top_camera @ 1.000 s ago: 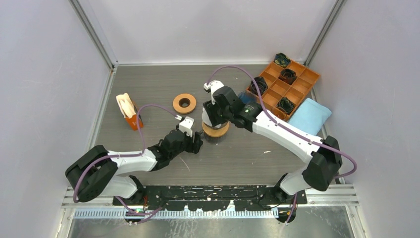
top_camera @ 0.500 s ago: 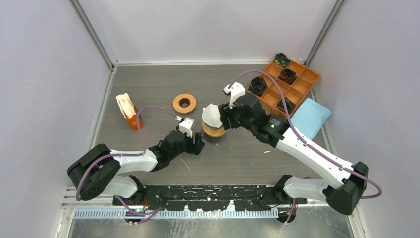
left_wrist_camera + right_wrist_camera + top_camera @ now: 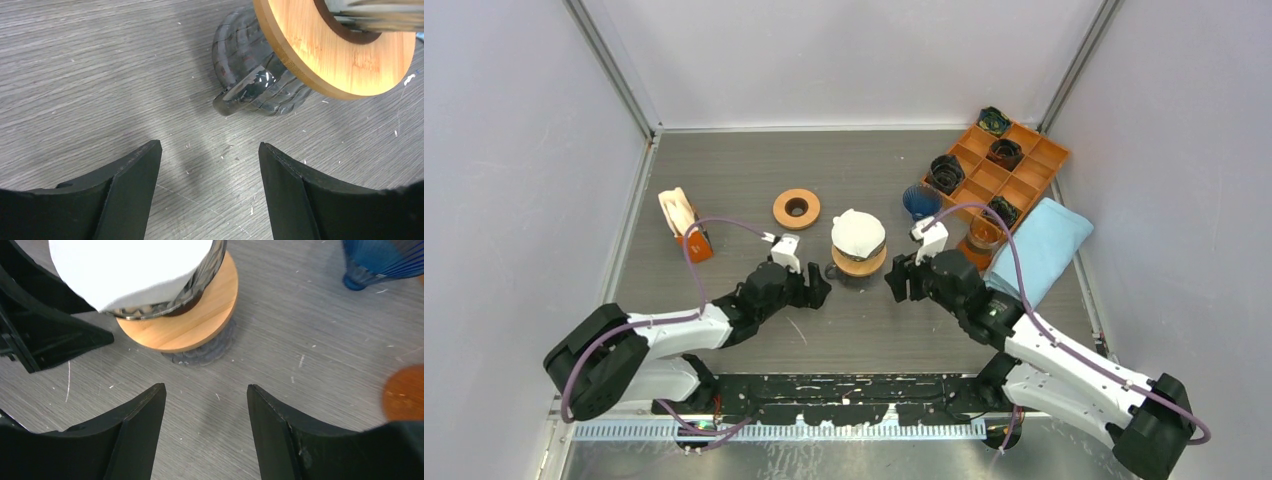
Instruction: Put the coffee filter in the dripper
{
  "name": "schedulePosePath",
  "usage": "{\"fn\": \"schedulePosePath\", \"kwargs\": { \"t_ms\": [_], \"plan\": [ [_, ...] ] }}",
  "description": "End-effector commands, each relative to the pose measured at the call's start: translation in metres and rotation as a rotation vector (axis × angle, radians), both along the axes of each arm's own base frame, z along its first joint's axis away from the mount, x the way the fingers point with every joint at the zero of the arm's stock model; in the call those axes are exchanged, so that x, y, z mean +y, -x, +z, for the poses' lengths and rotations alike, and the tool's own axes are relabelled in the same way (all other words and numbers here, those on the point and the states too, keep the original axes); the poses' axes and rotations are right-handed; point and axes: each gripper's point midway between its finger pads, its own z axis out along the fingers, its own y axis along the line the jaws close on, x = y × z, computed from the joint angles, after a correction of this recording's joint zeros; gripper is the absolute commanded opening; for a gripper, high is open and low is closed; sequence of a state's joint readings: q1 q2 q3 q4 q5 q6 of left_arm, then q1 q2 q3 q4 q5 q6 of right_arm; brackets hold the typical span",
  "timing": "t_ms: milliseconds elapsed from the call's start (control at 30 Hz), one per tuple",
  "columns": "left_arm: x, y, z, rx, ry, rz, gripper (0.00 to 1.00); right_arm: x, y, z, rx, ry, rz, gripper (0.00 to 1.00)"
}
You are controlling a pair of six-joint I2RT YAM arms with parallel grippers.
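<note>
A white coffee filter (image 3: 856, 232) sits in the clear glass dripper (image 3: 858, 262) with a round wooden collar, mid-table. The filter (image 3: 125, 267) and the dripper's wooden collar (image 3: 195, 322) also show in the right wrist view. The left wrist view shows the collar (image 3: 345, 65) and the glass handle (image 3: 245, 92). My left gripper (image 3: 822, 291) is open and empty, low beside the dripper's left side. My right gripper (image 3: 892, 285) is open and empty, just right of the dripper, apart from it.
An orange holder with spare filters (image 3: 681, 222) stands at the left. A wooden ring (image 3: 796, 208) lies behind the dripper. An orange compartment tray (image 3: 1014, 165) with dark drippers, a blue dripper (image 3: 920, 201), an amber cup (image 3: 981, 236) and a blue cloth (image 3: 1046, 240) are at the right.
My right gripper let go of the filter over the dripper and drew back toward the near right. The filter now sits uncovered in the dripper. The left arm barely moved.
</note>
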State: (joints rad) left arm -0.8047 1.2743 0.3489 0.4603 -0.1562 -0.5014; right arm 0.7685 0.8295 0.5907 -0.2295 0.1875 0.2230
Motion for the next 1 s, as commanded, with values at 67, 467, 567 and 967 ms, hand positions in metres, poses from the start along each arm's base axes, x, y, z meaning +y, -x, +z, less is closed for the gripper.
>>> {"fn": "schedulePosePath", "kwargs": {
  "t_ms": [67,467,567,967],
  "plan": [
    [0.013,-0.004,0.018,0.041,0.05,0.076,0.77,0.028,-0.004,0.001,-0.125,-0.192,0.082,0.67],
    [0.038,-0.007,0.025,0.174,0.112,0.18,0.83,0.048,-0.014,-0.042,-0.264,-0.237,0.135,0.67],
    [0.04,-0.008,0.025,0.206,0.13,0.195,0.84,0.051,-0.021,-0.052,-0.279,-0.204,0.133,0.68],
    [0.04,-0.008,0.027,0.299,0.145,0.195,0.86,0.055,-0.053,-0.062,-0.358,-0.238,0.003,0.68]
  ]
}}
